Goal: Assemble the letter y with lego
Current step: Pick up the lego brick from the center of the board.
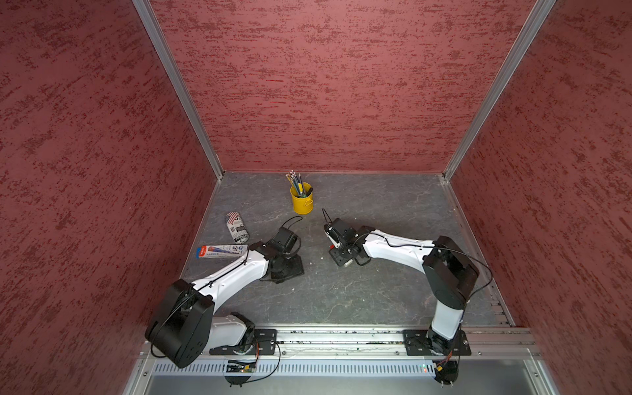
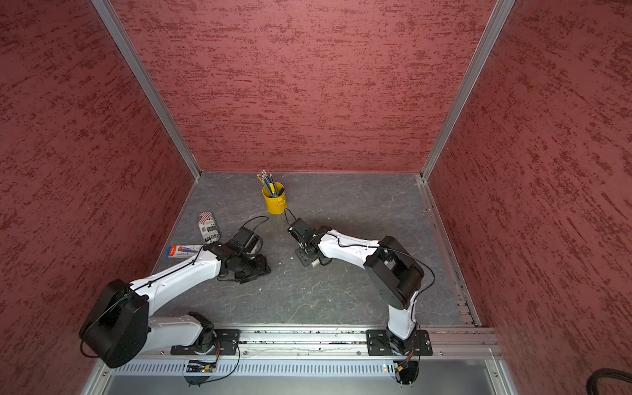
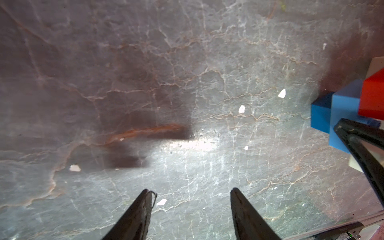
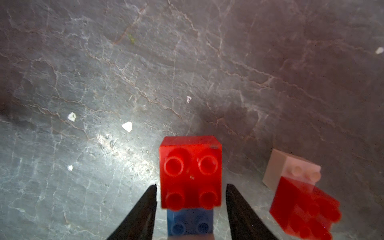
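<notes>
The lego sits as a cluster of red, blue and white bricks. In the right wrist view a red brick (image 4: 190, 172) rests on a blue brick (image 4: 190, 222). Beside them a second red brick (image 4: 305, 209) lies against a white brick (image 4: 288, 166). My right gripper (image 4: 191, 185) is open, its fingers on either side of the first red brick with a small gap on each side. My left gripper (image 3: 192, 190) is open over bare table, left of the cluster (image 3: 345, 112). In both top views the right wrist hides most of the cluster; a white corner (image 1: 348, 262) (image 2: 315, 262) shows.
A yellow pencil cup (image 1: 301, 200) stands at the back of the grey stone table (image 1: 376, 297). A printed can (image 1: 237, 227) lies on its side at the left, with a pen packet (image 1: 222, 251) in front of it. Small white crumbs (image 3: 241, 108) dot the table. Red walls enclose three sides.
</notes>
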You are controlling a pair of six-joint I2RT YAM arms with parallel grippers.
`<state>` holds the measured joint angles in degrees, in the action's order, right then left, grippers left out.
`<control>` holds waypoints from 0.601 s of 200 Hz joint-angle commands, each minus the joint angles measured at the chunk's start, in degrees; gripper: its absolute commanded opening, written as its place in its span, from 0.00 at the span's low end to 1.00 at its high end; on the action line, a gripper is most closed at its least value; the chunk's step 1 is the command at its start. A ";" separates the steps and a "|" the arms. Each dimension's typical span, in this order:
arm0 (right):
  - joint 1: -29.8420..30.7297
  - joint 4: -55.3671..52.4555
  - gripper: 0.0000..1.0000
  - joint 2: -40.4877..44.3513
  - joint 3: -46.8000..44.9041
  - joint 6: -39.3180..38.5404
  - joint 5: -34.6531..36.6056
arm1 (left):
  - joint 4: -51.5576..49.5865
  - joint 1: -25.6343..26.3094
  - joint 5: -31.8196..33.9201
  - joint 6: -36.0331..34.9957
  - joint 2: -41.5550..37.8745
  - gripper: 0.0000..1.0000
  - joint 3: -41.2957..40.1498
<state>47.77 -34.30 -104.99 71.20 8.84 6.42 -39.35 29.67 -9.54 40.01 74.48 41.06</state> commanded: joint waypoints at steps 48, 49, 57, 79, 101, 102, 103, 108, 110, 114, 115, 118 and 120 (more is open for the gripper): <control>-2.92 -2.99 0.57 9.38 0.61 4.39 5.43 | 3.21 2.00 -3.46 -2.81 0.93 0.62 4.30; -3.02 -3.02 0.57 9.46 0.61 4.50 5.53 | 3.35 2.03 -3.59 -2.86 0.93 0.62 4.34; -3.95 -3.43 0.57 9.79 0.31 5.23 6.08 | 4.17 2.36 -4.51 -3.09 0.97 0.63 4.80; -6.31 -3.66 0.59 10.24 -1.06 6.52 6.17 | 6.60 3.90 -6.36 -3.67 1.11 0.63 5.94; -8.23 -2.14 0.59 10.16 -3.34 6.77 4.80 | 8.81 5.39 -7.80 -3.80 1.17 0.63 6.98; -8.31 -2.03 0.59 10.11 -3.43 6.79 4.68 | 8.88 5.44 -7.87 -3.80 1.14 0.63 7.04; -8.44 -1.92 0.59 10.05 -3.52 6.84 4.58 | 8.95 5.51 -7.96 -3.80 1.17 0.63 7.07; -8.72 -1.47 0.60 9.87 -3.97 6.87 4.35 | 9.43 5.77 -8.35 -3.80 1.20 0.63 7.18; -8.80 -1.34 0.60 9.82 -4.14 6.89 4.27 | 9.66 5.89 -8.51 -3.80 1.20 0.63 7.30; -9.04 -1.02 0.59 9.74 -4.42 6.89 4.03 | 10.06 6.07 -8.73 -3.72 1.20 0.63 7.33; -9.07 -0.98 0.59 9.73 -4.50 6.89 3.99 | 10.12 6.13 -8.78 -3.72 1.24 0.63 7.35; -9.21 -0.64 0.59 9.63 -4.75 6.84 3.71 | 10.33 6.29 -8.87 -3.71 1.26 0.63 7.37; -9.30 -0.49 0.59 9.50 -4.93 6.88 3.63 | 10.41 6.35 -8.88 -3.73 1.26 0.63 7.48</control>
<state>39.59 -36.14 -95.46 68.23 14.39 10.48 -32.86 34.96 -15.90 37.43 75.05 47.09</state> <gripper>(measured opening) 0.594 0.627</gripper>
